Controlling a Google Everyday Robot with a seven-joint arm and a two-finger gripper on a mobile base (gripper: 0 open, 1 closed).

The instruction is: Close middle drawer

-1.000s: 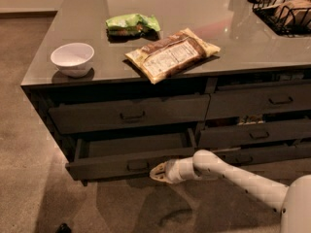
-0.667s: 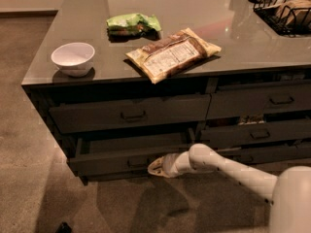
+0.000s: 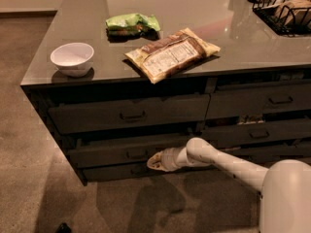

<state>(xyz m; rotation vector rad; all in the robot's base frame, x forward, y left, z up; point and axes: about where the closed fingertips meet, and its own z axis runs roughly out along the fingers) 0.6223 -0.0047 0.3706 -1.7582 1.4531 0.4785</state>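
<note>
The middle drawer [image 3: 109, 153] is the slim dark-grey front in the left column of the cabinet, with a small dark handle [image 3: 136, 154] at its centre. Its front sits almost in line with the taller drawer [image 3: 97, 114] above and the lowest drawer [image 3: 107, 172] below; only a thin strip of its inside shows. My gripper [image 3: 153, 163] is at the end of the white arm [image 3: 218, 160], which reaches in from the lower right. Its tip is low against the cabinet front, just right of and below the middle drawer's handle.
On the grey countertop [image 3: 194, 8] lie a white bowl [image 3: 72, 58], a green snack bag [image 3: 132, 24] and a brown chip bag [image 3: 171, 54]. A black wire basket [image 3: 284, 6] stands at the back right. More drawers [image 3: 260, 101] fill the right column. Brown floor [image 3: 29, 188] surrounds the cabinet.
The middle drawer stuck out with its inner walls showing; now it is pushed in almost flush. My gripper has moved inward with it toward the cabinet.
</note>
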